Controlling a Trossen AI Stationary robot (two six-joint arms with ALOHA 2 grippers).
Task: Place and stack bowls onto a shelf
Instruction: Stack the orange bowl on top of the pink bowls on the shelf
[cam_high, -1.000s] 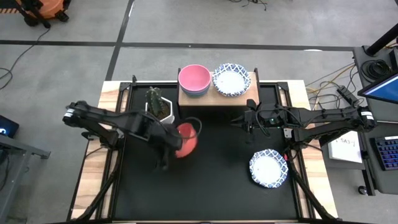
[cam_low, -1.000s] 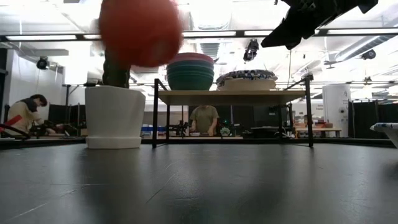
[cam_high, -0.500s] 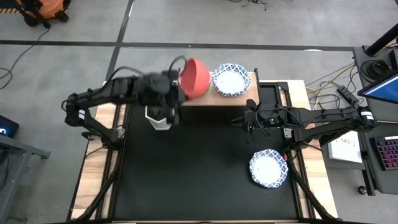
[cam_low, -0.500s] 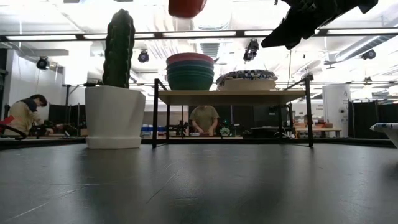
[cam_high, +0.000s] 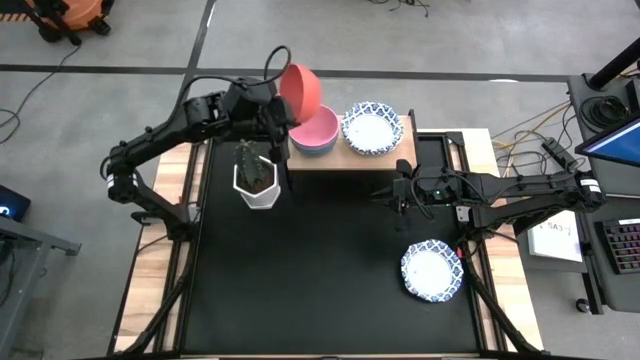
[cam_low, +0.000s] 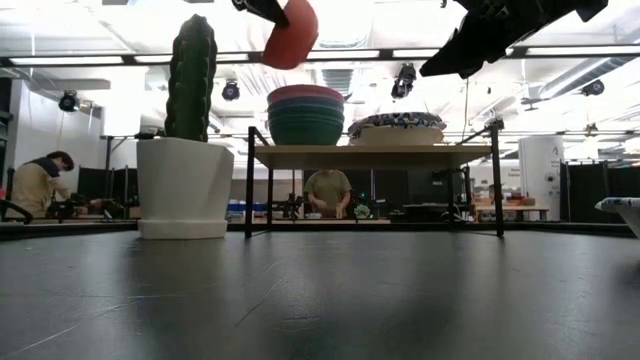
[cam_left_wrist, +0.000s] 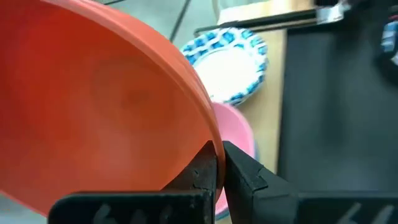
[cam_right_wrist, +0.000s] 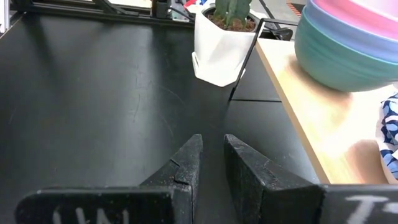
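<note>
My left gripper (cam_high: 278, 106) is shut on the red bowl (cam_high: 300, 91), which it holds in the air above the far left of the shelf (cam_high: 340, 158). Under the red bowl a stack of plain bowls with the pink one on top (cam_high: 316, 130) rests on the light-wood shelf. Blue-and-white patterned bowls (cam_high: 372, 128) sit beside the stack. Another patterned bowl (cam_high: 432, 272) lies on the black table at the near right. My right gripper (cam_high: 388, 195) hovers in front of the shelf. In its wrist view its fingers (cam_right_wrist: 211, 155) stand narrowly open, with nothing between them. My left gripper pinches the red bowl's rim (cam_left_wrist: 210, 144), with one finger (cam_left_wrist: 200, 177) on the inside and the other (cam_left_wrist: 244, 175) on the outside. The bowl (cam_low: 292, 35) is lifted clear and steeply tilted above the pink-topped stack (cam_low: 305, 115).
A white hexagonal pot with a cactus (cam_high: 256, 176) stands on the table just left of the shelf, under my left arm. The shelf's thin black legs (cam_low: 249, 190) stand near the table's far edge. Beyond the table, people (cam_low: 328, 192) sit in the room.
My left gripper has carried the red bowl from low over the table beside the cactus, up and toward the far edge. It now hangs over the pink-topped stack on the shelf. The bowl has tipped steeply on the way. My right arm has kept still.
</note>
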